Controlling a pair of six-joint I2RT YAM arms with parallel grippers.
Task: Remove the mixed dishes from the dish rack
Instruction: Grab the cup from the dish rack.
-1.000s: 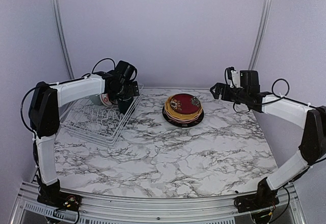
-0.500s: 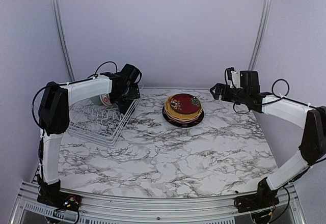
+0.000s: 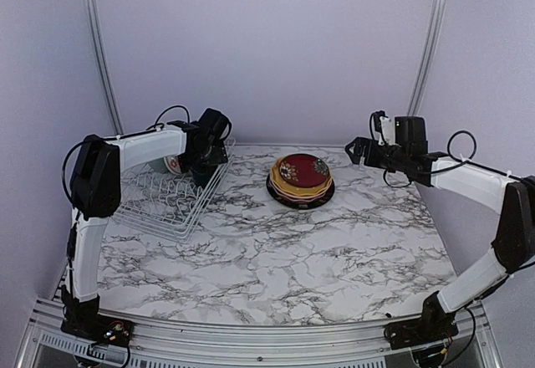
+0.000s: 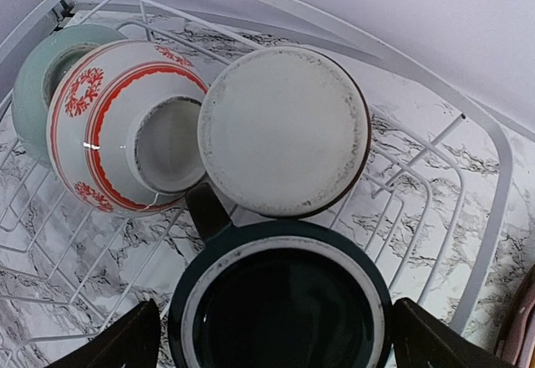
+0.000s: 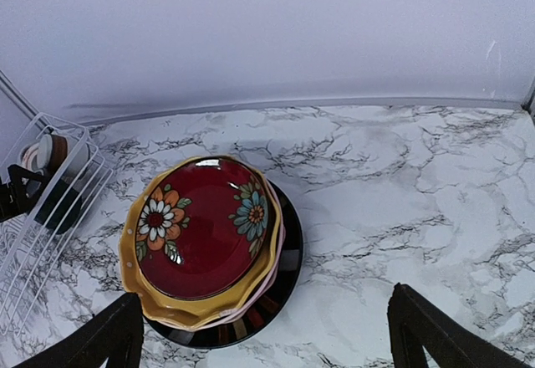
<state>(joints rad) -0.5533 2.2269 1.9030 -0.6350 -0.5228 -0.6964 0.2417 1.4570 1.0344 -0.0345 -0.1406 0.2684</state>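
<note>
The white wire dish rack (image 3: 159,205) stands at the table's back left. In the left wrist view its far corner holds a dark teal mug (image 4: 280,301) with its base facing me, a pale cup (image 4: 284,130) showing its base, a white bowl with a red pattern (image 4: 125,125) and a pale green bowl (image 4: 38,75). My left gripper (image 4: 276,339) is open, one finger on each side of the mug's base. Four plates sit stacked mid-table: dark red floral (image 5: 205,226) on top, then scalloped orange-yellow (image 5: 134,284), a pink edge and black (image 5: 276,293). My right gripper (image 5: 267,334) hangs open above and to the right of the stack, holding nothing.
The rack's upright prongs and its curved rim wire (image 4: 493,184) surround the mug closely. In the top view the plate stack (image 3: 301,177) lies between my left gripper (image 3: 205,163) and my right gripper (image 3: 355,149). Marble tabletop stretches in front, with the back wall close behind.
My left gripper has pushed deeper into the rack's far corner, toward the mug. The right arm and the plate stack have stayed put.
</note>
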